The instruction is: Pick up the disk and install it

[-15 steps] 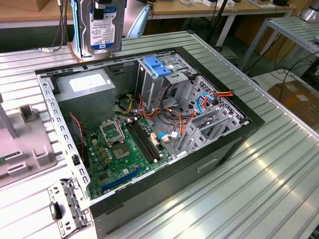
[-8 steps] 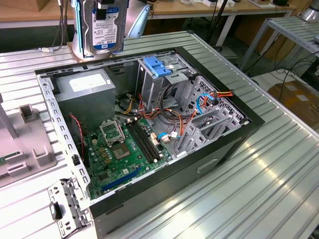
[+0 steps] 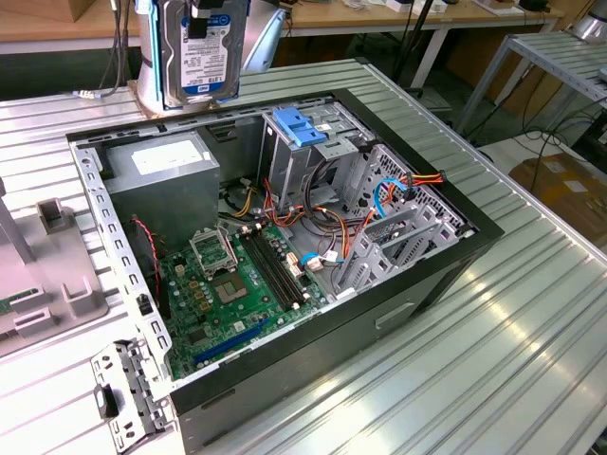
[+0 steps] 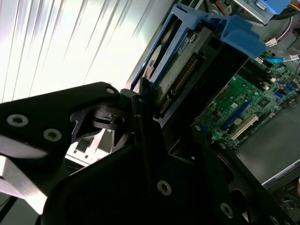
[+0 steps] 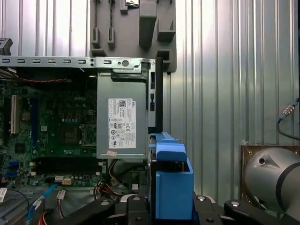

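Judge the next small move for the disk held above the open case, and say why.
Probably shift the disk sideways toward the exterior view's right, until it hangs over the upright cage with the blue latch. The gripper holds it upright above the back edge of the case, near the grey power supply, not yet over the cage.

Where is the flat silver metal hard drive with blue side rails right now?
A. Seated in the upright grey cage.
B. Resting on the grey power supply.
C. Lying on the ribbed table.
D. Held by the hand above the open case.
D: the silver hard drive hangs gripped in the hand above the open black computer case, outside the upright grey metal cage.
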